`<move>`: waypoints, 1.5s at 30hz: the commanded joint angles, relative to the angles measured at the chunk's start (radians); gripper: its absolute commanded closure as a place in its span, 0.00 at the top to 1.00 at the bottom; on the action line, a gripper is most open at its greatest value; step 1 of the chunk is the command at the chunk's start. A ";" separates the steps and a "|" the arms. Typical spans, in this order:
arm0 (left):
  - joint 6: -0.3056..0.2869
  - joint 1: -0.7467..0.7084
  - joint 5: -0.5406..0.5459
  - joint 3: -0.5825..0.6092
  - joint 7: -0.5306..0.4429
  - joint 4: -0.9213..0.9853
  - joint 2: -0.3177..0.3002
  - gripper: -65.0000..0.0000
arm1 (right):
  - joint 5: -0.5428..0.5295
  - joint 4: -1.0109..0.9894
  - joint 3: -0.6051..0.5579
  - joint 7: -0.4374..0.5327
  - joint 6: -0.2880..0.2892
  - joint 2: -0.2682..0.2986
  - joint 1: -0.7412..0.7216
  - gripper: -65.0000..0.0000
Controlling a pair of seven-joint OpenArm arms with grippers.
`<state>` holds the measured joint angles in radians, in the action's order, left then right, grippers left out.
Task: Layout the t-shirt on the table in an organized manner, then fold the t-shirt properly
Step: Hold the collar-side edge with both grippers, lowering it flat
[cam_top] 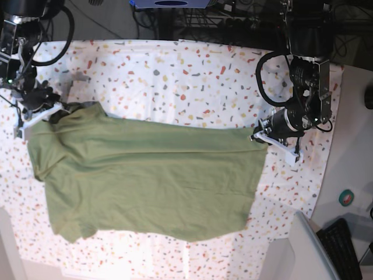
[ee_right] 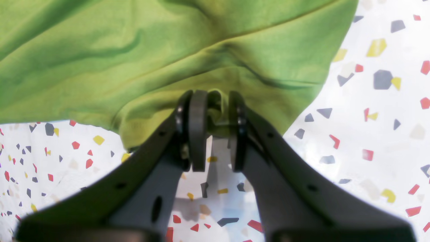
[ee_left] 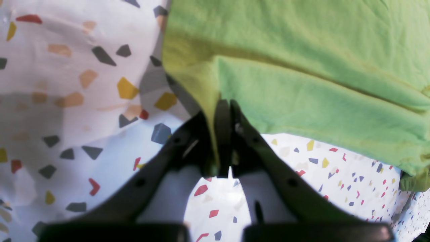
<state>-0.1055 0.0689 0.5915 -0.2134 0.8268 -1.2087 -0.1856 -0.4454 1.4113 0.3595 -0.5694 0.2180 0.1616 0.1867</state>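
Note:
The olive-green t-shirt (cam_top: 145, 175) lies spread across the speckled table (cam_top: 192, 76), its long side running left to right in the base view. My left gripper (cam_top: 263, 135) is shut on the shirt's far right corner. In the left wrist view the left gripper (ee_left: 223, 111) pinches a thin edge of the shirt (ee_left: 302, 74) above the cloth (ee_left: 67, 101). My right gripper (cam_top: 55, 111) is closing on the far left corner. In the right wrist view the right gripper (ee_right: 217, 114) has bunched fabric (ee_right: 134, 60) between its parted pads, not yet pinched. The white collar tag is hidden.
A plain grey surface (cam_top: 297, 251) and a black keyboard (cam_top: 344, 245) sit off the table at the bottom right. A small tape roll (cam_top: 347, 198) lies at the right. Cables and arm bases (cam_top: 303, 23) stand along the far edge.

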 commanded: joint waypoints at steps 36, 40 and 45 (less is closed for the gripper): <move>-0.007 0.015 0.011 -0.002 -0.010 -0.013 -0.007 0.00 | 0.118 0.104 0.005 -0.031 0.073 0.011 0.050 0.53; -0.007 0.015 0.011 -0.002 -0.010 -0.013 -0.007 0.00 | 0.195 0.013 0.013 -0.027 0.073 -0.007 -0.011 0.42; -0.007 0.015 0.011 -0.002 -0.010 -0.013 -0.007 0.00 | 0.207 -0.003 0.008 -0.027 0.076 -0.007 -0.026 0.32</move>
<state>-0.1055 0.0666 0.5911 -0.2134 0.8272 -1.2087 -0.1856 -0.2340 1.3926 0.3664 -0.6147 0.2890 0.1406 0.1699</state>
